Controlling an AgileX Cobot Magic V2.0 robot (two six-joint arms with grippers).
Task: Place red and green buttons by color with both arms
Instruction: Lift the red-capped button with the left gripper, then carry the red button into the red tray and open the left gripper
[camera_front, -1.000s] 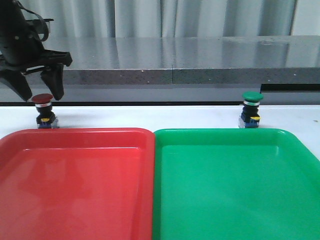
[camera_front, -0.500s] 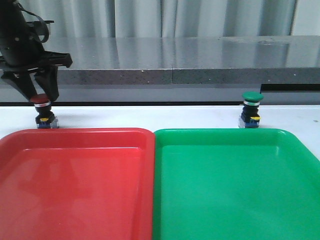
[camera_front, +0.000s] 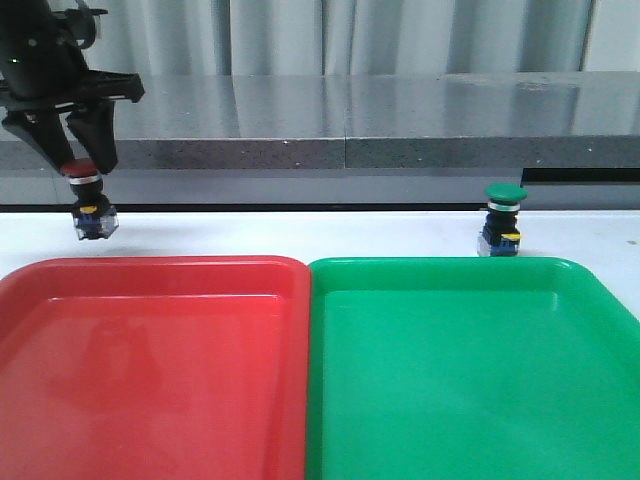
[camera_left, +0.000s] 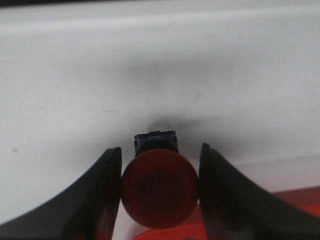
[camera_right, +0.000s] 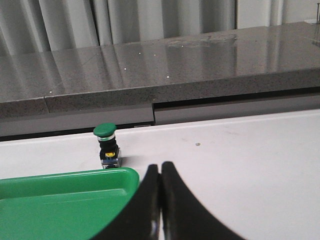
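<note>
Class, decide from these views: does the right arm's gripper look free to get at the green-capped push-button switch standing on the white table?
Probably yes. The green-capped push-button switch stands upright and alone just beyond the green plastic tray, nothing around it. The right gripper is shut and empty, so it must open first.

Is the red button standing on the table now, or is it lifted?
Lifted. The left gripper is shut on the red button; in the front view its base hangs slightly tilted above the white table.
</note>
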